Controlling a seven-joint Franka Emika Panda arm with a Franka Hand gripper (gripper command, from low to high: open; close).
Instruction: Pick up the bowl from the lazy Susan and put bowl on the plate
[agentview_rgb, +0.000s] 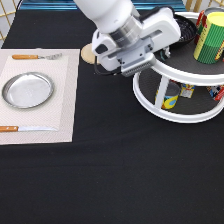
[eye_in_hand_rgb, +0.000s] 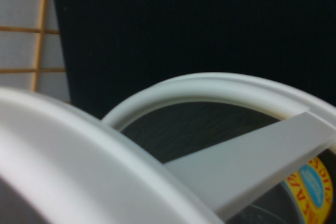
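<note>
The white two-tier lazy Susan stands at the exterior view's right. The glossy black bowl sits on its top tier, mostly hidden behind my hand. My gripper is at the top tier's left edge, right at the bowl. The silver plate lies empty on a pale placemat at the exterior view's left. The wrist view shows the turntable's white rims and a white post from close by.
A green-and-yellow striped can and a red can stand on the top tier. Small cans sit on the lower tier, one showing in the wrist view. A fork, a knife and a wooden coaster lie near the plate.
</note>
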